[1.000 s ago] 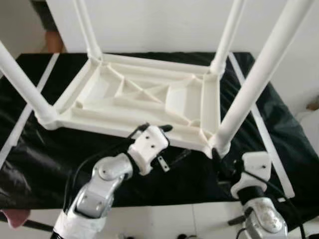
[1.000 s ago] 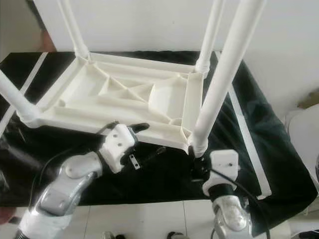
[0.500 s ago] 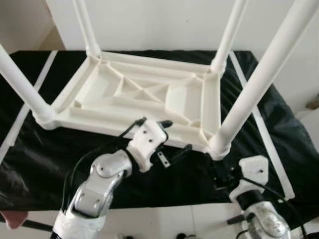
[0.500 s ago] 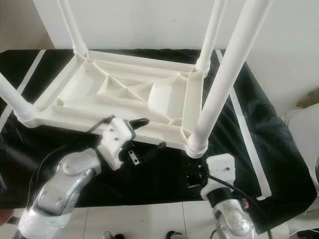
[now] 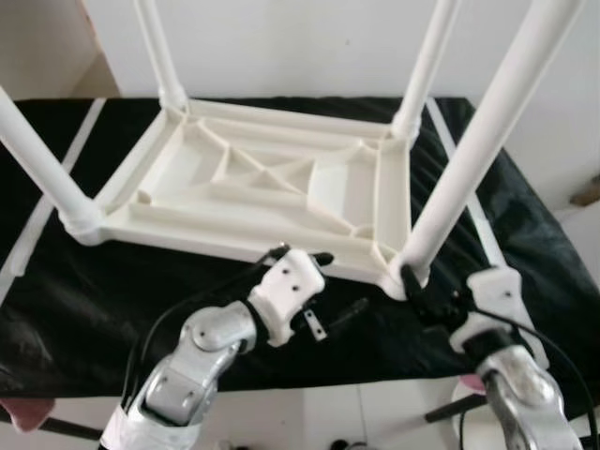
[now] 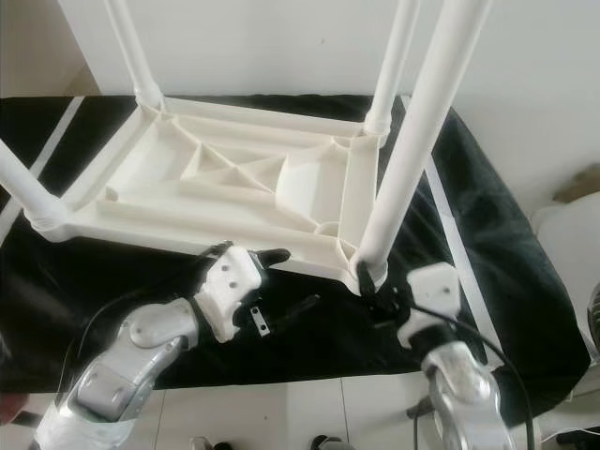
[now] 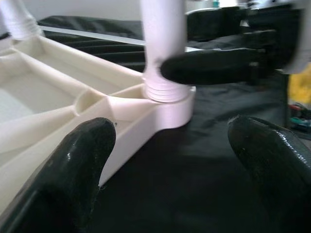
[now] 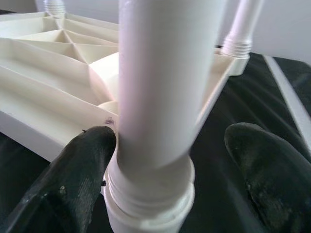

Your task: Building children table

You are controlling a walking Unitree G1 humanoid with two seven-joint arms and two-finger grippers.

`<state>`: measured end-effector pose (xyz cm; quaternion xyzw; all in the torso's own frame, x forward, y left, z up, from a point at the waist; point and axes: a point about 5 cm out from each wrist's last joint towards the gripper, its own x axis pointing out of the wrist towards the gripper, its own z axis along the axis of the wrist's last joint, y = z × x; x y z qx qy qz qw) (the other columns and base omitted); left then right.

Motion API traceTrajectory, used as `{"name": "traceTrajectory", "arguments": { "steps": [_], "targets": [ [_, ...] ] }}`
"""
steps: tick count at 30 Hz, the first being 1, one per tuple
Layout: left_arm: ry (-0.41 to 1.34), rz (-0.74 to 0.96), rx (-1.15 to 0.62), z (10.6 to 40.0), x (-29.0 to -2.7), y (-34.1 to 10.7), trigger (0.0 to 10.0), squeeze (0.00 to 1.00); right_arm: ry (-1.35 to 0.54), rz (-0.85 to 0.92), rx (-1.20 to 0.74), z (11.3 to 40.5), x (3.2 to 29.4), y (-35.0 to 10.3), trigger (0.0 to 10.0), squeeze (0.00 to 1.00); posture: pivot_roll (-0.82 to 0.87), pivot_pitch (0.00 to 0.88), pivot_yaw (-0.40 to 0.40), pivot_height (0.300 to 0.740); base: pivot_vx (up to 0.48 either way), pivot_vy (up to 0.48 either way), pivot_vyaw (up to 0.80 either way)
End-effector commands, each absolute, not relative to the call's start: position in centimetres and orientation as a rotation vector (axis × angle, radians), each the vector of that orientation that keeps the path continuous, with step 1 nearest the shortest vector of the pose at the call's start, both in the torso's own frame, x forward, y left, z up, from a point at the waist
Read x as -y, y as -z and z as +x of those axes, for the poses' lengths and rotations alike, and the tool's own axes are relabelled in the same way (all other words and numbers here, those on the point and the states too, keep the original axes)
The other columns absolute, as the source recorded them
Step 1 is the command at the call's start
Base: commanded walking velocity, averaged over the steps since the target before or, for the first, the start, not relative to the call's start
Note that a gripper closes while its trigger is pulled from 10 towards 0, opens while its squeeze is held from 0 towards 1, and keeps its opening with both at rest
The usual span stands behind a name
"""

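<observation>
The right gripper (image 6: 375,292) stood spread around the foot of the near-right table leg (image 6: 412,141), one finger (image 8: 73,184) touching its threaded collar, not clenched. The left gripper (image 5: 328,286), also released, hovered by the front rim of the upturned white table top (image 5: 253,178) at frame centre on the black-draped counter (image 5: 75,291). If the right gripper closed off-centre or pushed sideways, the leg could probably tilt or unseat.

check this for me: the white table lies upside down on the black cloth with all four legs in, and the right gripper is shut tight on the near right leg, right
Not quite. The right gripper is open around the near right leg, not shut on it; the right wrist view shows one finger at the leg and the other well clear. The rest holds: white table upside down on the black cloth, four legs in.
</observation>
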<state>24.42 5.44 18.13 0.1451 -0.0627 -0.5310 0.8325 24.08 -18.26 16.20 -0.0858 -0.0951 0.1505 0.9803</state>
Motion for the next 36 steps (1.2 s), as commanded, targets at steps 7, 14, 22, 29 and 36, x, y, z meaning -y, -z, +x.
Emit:
{"name": "traceTrajectory", "arguments": {
  "steps": [7,14,22,29,36],
  "targets": [
    [1.159,0.311,0.169,25.0,-4.3,-19.0,10.0,0.0,-0.486,-0.208,0.164,26.2,18.0,-15.7,10.0,0.0,-0.14,0.136,0.0,0.74,0.0,0.0,0.0],
    [1.176,0.305,0.122,25.1,-3.6,-18.1,10.0,0.0,-0.541,-0.265,0.212,27.8,18.0,-16.9,10.0,0.0,-0.14,0.132,-0.001,0.74,0.0,0.0,0.0],
    [1.211,0.325,0.057,24.7,-3.6,-16.6,10.0,0.0,-0.57,-0.305,0.209,29.0,18.9,-17.0,1.7,0.0,-0.14,0.136,-0.002,0.74,0.0,0.0,0.0],
    [1.206,0.329,0.066,25.0,-3.6,-16.9,10.0,0.0,-0.593,-0.302,0.187,29.1,19.0,-16.2,0.0,0.0,-0.14,0.142,0.001,0.74,0.0,0.0,0.0],
    [1.182,0.326,0.084,25.4,-3.6,-16.9,10.0,0.0,-0.574,-0.285,0.189,29.2,19.0,-15.9,0.0,0.0,-0.13,0.142,-0.004,0.74,0.0,0.0,0.0]
  ]
}}
